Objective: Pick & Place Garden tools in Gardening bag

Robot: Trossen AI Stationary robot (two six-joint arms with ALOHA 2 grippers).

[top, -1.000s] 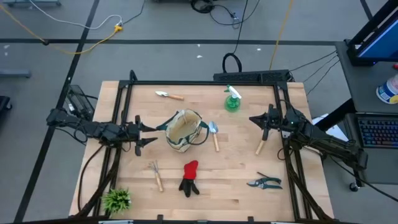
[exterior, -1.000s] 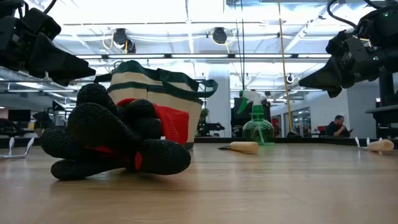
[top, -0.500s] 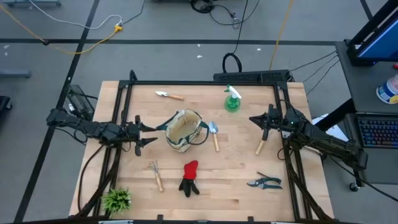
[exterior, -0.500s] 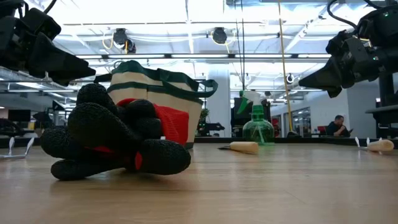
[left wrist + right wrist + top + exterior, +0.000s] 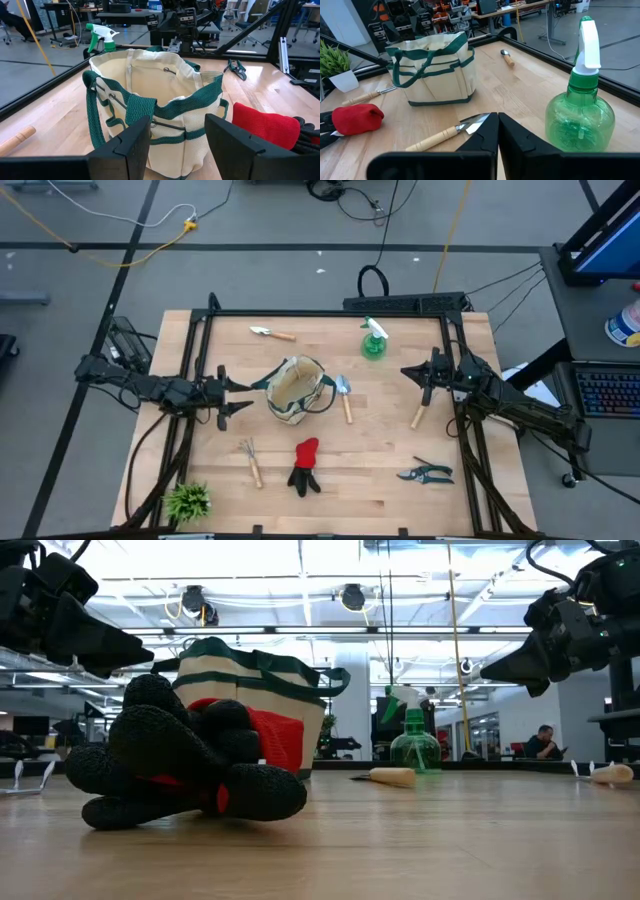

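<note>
While both arms are hovering above the wooden table (image 5: 380, 480), these lines are running from the front edge to the back.

Potted plant (image 5: 187, 501): sitting at the front left corner, well apart from the tools.
Pruning shears (image 5: 426, 474): lying near the front right, handles closed.
Red-and-black glove (image 5: 304, 464): lying flat at front centre, just in front of the bag; in the low view it is filling the foreground and hiding part of the bag.
Pronged rake (image 5: 250, 459): lying to the left of the glove, wooden handle pointing toward the front.
Wooden-handled tool (image 5: 421, 412): lying under the right arm; its metal end is hidden by the gripper.
Left gripper (image 5: 240, 396): hanging just left of the bag, fingers (image 5: 131, 142) standing partly apart and holding nothing, the bag showing between them.
Gardening bag (image 5: 296, 389): standing upright at the table's centre, mouth gaping, green handles drooping outward.
Trowel (image 5: 344, 393): lying just right of the bag, blade toward the back.
Right gripper (image 5: 407, 370): hovering right of centre, pointing toward the bag, fingers pressed together on nothing.
Green spray bottle (image 5: 373, 340): standing upright behind the right gripper.
Small trowel (image 5: 271, 332): lying near the back edge, behind the bag.
</note>
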